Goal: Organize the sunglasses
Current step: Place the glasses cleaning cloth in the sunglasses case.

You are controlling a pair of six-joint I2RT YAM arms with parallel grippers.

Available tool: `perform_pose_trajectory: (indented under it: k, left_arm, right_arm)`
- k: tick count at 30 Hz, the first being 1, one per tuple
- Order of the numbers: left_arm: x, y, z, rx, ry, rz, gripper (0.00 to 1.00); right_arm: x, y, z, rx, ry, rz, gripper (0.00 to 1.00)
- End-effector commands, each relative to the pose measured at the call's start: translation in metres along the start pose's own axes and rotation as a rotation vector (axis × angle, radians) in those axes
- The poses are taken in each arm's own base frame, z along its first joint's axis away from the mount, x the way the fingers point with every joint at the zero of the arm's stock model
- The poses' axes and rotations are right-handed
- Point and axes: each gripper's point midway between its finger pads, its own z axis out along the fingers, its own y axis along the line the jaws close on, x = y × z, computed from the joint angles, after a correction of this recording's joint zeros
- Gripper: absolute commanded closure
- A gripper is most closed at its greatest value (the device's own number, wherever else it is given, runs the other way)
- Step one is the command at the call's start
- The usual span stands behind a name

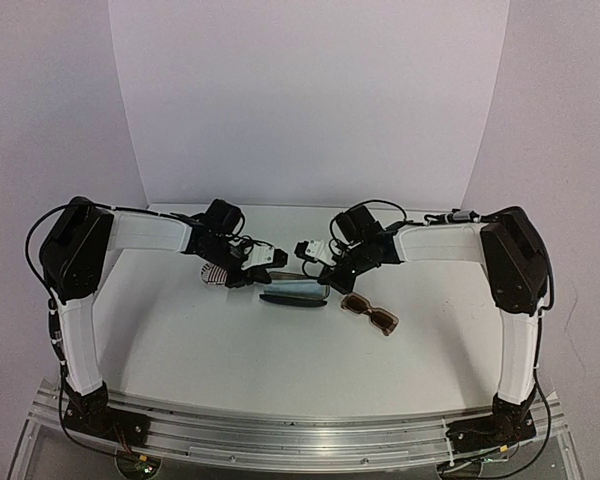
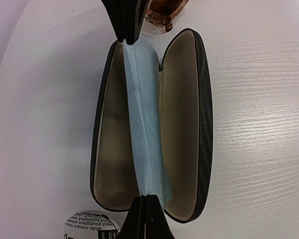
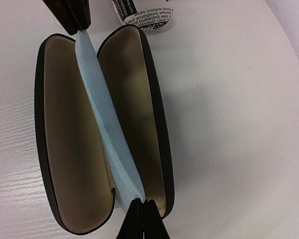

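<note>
Plainly, the biggest risk sat in the square light-blue soft cloth (image 2: pixel 144 124), which was stretched taut between both hands over the open black oval glasses case (image 2: pixel 184 124) with its beige lining. The left hand (image 2: pixel 144 201) had its 2 fingers pressed together on 1 end of that cloth, and the right hand (image 3: pixel 142 204) was pinched on the other end in the same way. If either hand let go early or pulled harder than the other, the cloth could snap toward 1 side, slip free, or drape over the case rim instead of settling into a shell. A folded ridge left along the hinge might also keep the case from closing, I judged. Lowering too far could knock the light case and slide it across the white table (image 1: pixel 180 340), toward the chunky brown-framed sunglasses (image 1: pixel 371 314) with brownish lenses.

Those sunglasses lay on the table just beside the case, on the right arm's side and nearer the arm bases than the right hand, apart from both hands and touched by neither. In the left wrist view their frame showed just beyond the right hand's fingers. The white oval case with black print (image 1: pixel 215 273) sat near the left hand. The thin white-framed pair could not be made out in any view.
</note>
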Motion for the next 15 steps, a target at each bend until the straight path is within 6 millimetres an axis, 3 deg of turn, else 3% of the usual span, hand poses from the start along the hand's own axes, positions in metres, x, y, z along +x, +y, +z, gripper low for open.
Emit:
perform_pose_trajectory:
  k: [1, 15]
  left_arm:
    - [-0.006, 0.008, 0.002, -0.011, -0.031, 0.029, 1.00]
    - [0.000, -0.008, 0.002, 0.046, -0.020, 0.034, 1.00]
  right_arm:
    - [0.000, 0.006, 0.003, -0.048, -0.010, -0.010, 1.00]
    - [0.008, 0.032, 0.004, -0.165, -0.021, -0.008, 1.00]
